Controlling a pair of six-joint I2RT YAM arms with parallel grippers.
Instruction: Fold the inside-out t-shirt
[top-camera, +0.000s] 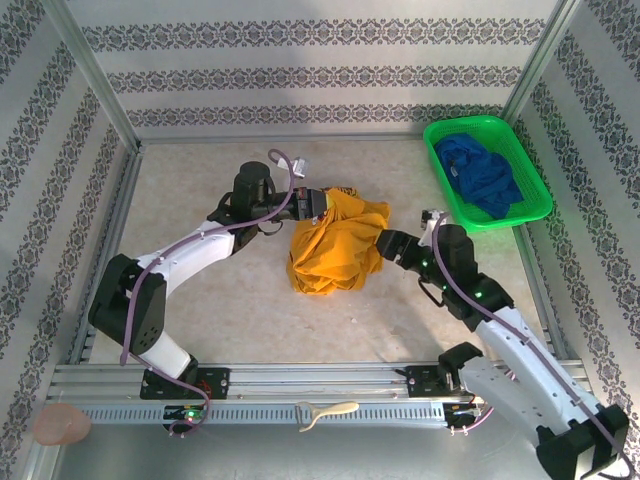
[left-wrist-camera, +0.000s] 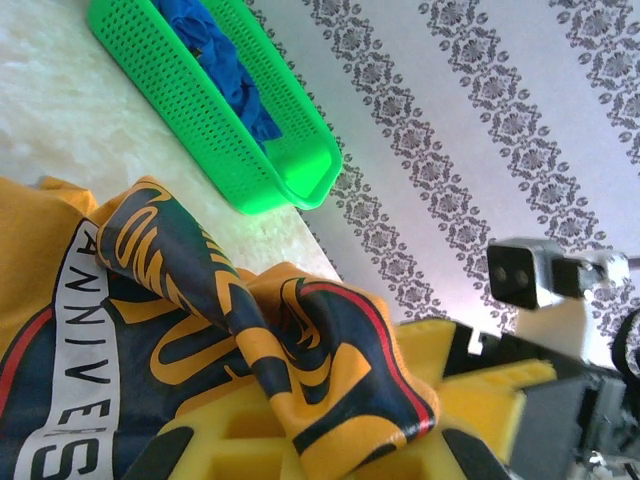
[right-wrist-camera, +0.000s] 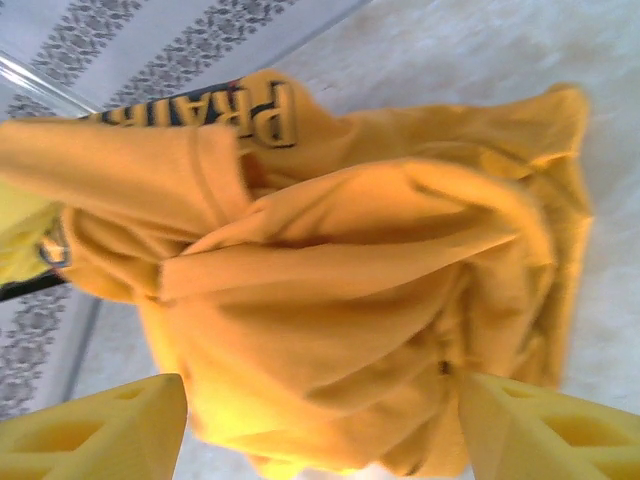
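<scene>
The inside-out t-shirt (top-camera: 335, 248) hangs as a bunched mustard-yellow bundle at the middle of the table. My left gripper (top-camera: 318, 204) holds it at its upper left edge. In the left wrist view that gripper (left-wrist-camera: 340, 440) is shut on a fold of the t-shirt (left-wrist-camera: 330, 360), with the dark printed graphic facing the camera. My right gripper (top-camera: 386, 246) is at the bundle's right side. In the right wrist view it (right-wrist-camera: 320, 440) stands open, its yellow fingers (right-wrist-camera: 100, 430) wide apart, and plain yellow cloth of the t-shirt (right-wrist-camera: 340, 300) bulges between them.
A green basket (top-camera: 470, 122) with a deep-blue garment (top-camera: 485, 178) stands at the back right; the same basket (left-wrist-camera: 215, 130) appears in the left wrist view. Patterned walls and metal posts enclose the table. A cream tool (top-camera: 325, 412) lies on the front rail.
</scene>
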